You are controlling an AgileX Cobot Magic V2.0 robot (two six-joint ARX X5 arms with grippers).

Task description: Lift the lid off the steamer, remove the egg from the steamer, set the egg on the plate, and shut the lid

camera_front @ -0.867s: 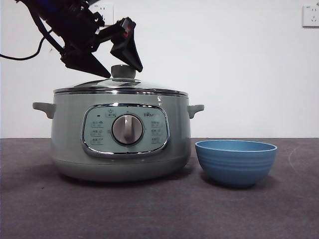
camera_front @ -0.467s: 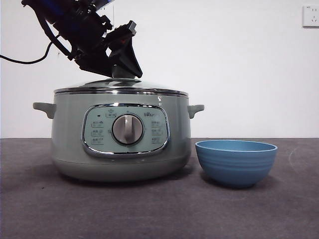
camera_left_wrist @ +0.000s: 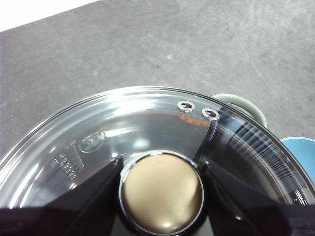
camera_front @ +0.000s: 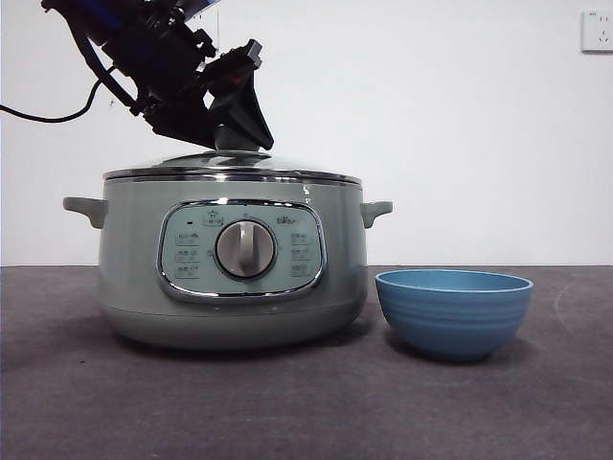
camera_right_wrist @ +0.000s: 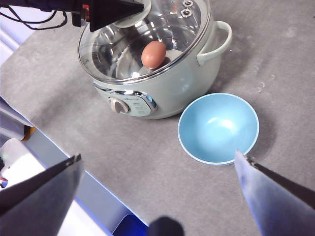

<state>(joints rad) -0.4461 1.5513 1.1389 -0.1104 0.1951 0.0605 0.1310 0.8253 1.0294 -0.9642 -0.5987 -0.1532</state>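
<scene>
Plate (camera_front: 453, 311): small blue bowl, faint horizontal ridges, lighter rim, nearest the front camera, standing on the grey counter (camera_front: 287, 402) just beside the steamer (camera_front: 230, 268), not touching it.

Steamer: large, round, pale sage-green; chrome-framed panel with silver dial; small side handles. Lid (camera_front: 230, 168) seated on its chrome rim: clear glass, two small vent rivets, rounded knob (camera_left_wrist: 161, 191).

Left claw (camera_front: 233, 132) over the lid's middle. Left wrist view: both black jaws pressed against opposite sides of the knob, clamped on it.

Egg (camera_right_wrist: 153, 54): brown, smooth, inside the steamer, seen through the glass in the right wrist view.

Right claw (camera_right_wrist: 162, 189) well above the counter, jaws spread wide, holding nothing.

Against half a second ago: the left claw has come down and closed on the knob; lid not lifted.
</scene>
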